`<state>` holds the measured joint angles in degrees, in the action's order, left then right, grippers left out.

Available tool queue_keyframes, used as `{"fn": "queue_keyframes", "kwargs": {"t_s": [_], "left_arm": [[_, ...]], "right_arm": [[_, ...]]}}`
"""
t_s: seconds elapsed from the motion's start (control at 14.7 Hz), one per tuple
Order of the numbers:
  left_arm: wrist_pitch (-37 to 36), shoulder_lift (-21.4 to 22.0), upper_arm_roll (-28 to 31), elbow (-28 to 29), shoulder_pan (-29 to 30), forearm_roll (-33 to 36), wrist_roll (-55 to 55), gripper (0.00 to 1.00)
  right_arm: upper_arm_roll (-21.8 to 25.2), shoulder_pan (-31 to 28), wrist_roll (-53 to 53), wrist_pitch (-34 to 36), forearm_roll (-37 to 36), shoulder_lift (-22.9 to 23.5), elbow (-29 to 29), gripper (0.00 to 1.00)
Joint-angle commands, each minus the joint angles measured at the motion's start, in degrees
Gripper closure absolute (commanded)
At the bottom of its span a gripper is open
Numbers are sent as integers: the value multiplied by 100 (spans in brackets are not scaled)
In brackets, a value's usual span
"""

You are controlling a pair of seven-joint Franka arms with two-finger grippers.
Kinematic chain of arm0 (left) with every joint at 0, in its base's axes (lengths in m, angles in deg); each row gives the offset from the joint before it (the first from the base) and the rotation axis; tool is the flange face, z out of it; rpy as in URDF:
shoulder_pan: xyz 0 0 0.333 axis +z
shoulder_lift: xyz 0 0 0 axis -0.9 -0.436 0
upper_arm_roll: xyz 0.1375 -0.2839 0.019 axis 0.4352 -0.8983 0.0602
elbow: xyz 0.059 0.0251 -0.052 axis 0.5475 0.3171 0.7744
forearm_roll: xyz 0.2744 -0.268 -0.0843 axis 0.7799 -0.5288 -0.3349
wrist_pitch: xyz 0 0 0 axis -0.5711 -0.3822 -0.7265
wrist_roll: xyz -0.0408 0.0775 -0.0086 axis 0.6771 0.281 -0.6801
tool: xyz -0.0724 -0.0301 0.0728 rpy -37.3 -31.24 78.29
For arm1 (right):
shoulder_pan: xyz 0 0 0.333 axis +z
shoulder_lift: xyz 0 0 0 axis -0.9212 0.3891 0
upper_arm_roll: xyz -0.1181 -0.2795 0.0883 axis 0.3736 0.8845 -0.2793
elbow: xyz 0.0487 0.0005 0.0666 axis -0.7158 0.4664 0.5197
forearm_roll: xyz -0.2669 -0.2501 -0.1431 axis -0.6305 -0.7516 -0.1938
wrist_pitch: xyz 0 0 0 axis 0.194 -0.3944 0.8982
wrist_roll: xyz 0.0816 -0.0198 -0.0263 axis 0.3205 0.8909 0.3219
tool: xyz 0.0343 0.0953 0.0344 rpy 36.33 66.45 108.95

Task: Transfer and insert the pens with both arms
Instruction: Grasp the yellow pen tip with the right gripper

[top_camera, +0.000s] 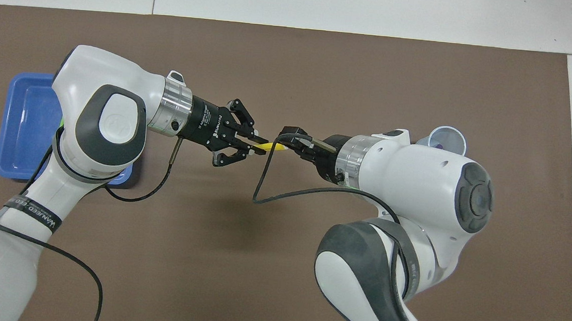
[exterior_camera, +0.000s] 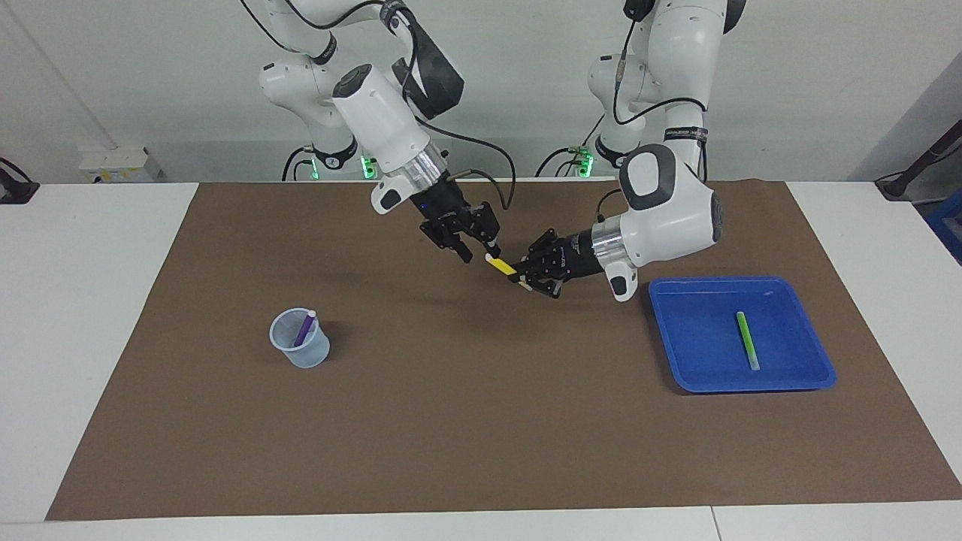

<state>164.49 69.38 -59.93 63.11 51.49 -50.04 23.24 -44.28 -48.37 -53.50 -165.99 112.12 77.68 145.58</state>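
Right now I've got the yellow pen (exterior_camera: 501, 265) clamped in the left gripper (exterior_camera: 526, 279), up over mid-mat. Its long axis points straight at the right gripper (exterior_camera: 476, 249), whose fingers sit at the pen's pale free end; they haven't closed on it yet. To my eye the handover hinges on that alignment.

From overhead, the left arm hides much of the blue tray (top_camera: 22, 112) and nearly all of the green pen (exterior_camera: 746, 340). The right arm covers part of the cup (top_camera: 447, 139). The right tool (exterior_camera: 485, 252) does not yet grip the yellow pen (exterior_camera: 502, 266).
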Motion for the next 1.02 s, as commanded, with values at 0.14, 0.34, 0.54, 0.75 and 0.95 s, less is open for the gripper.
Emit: {"fn": "queue_keyframes", "kwargs": {"t_s": [0.14,0.34,0.54,0.75,0.95], "left_arm": [[142,82,-26,46,-61,-94,137,100],[151,82,-17,55,-61,-85,128,100],[160,82,-17,64,-61,-85,128,100],[212,82,-17,81,-61,-77,128,100],[230,82,-17,90,-61,-68,128,100]], "right_arm": [[-17,122,-117,-233,-34,154,-54,50],[-17,113,-310,-233,-25,155,-54,69],[-9,96,-486,-233,-25,164,-54,83],[-9,69,-706,-233,-25,164,-89,100],[-9,34,-811,-233,-25,216,-168,100]]}}
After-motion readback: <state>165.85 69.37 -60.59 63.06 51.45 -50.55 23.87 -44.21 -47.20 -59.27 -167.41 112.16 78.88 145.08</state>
